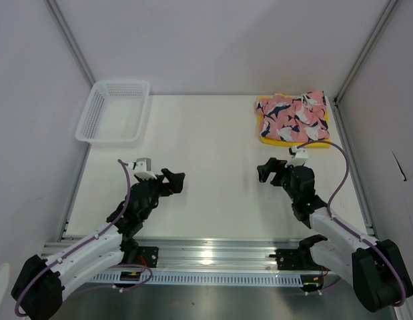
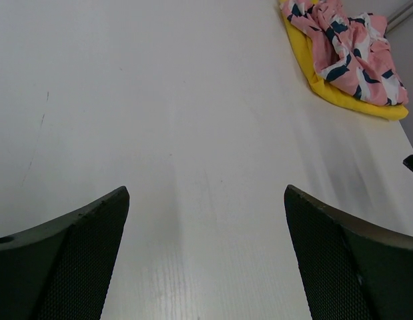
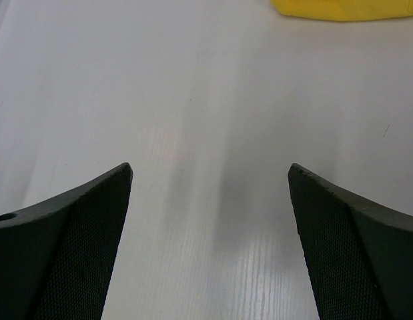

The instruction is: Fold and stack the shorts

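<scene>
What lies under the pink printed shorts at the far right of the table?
The yellow shorts lie under the pink shorts, showing only as a strip along the near and left edges. The rest is covered, so their fold cannot be seen.

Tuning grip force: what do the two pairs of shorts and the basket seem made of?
Pink printed shorts: soft matte cloth, rumpled into folds. Yellow shorts: apparently similar matte cloth, lying flat beneath. Basket: probably white plastic, stiff open mesh walls.
</scene>
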